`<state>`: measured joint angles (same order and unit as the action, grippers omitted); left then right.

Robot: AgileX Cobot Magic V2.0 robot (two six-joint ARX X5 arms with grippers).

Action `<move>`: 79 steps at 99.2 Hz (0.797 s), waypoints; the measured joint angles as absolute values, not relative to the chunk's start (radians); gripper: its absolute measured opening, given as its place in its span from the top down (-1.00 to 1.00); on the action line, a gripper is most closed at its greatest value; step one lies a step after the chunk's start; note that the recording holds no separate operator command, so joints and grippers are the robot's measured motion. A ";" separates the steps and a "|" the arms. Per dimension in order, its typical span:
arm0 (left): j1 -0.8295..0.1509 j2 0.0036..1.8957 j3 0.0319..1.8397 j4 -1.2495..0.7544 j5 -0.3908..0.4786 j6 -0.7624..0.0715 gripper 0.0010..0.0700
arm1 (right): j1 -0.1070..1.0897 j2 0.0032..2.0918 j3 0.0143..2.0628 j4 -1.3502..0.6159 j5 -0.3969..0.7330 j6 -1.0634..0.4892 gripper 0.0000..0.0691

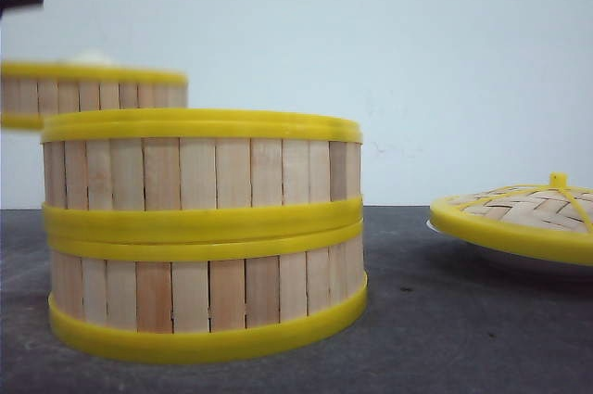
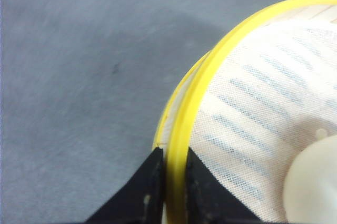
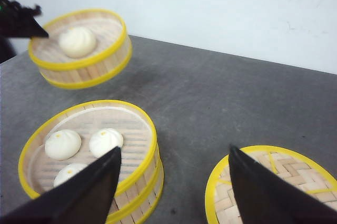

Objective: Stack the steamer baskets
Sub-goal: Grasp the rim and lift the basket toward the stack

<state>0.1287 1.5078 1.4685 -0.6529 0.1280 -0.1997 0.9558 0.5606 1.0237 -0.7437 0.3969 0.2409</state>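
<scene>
Our left gripper (image 2: 169, 179) is clamped on the yellow rim of the third steamer basket (image 3: 79, 47), fingers pinching the wall from both sides, and the basket hangs in the air with one bun (image 3: 77, 41) inside. Our right gripper (image 3: 174, 187) hangs with fingers spread wide, gripping nothing. Below it, two steamer baskets (image 1: 206, 236) sit stacked on the dark table (image 3: 210, 103), three buns in the top one. The woven lid (image 1: 523, 213) rests nearby on a white plate, cut off at the frame edge.
</scene>
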 joint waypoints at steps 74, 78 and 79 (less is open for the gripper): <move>-0.194 1.120 1.309 -0.939 0.273 -0.024 0.97 | 0.956 0.561 1.024 -0.691 0.416 0.233 -0.16; -0.211 1.120 1.290 -0.939 0.273 -0.023 0.97 | 0.956 0.561 1.024 -0.691 0.416 0.233 -0.16; -0.215 1.120 1.286 -0.939 0.273 -0.022 0.97 | 0.956 0.561 1.024 -0.691 0.416 0.233 -0.16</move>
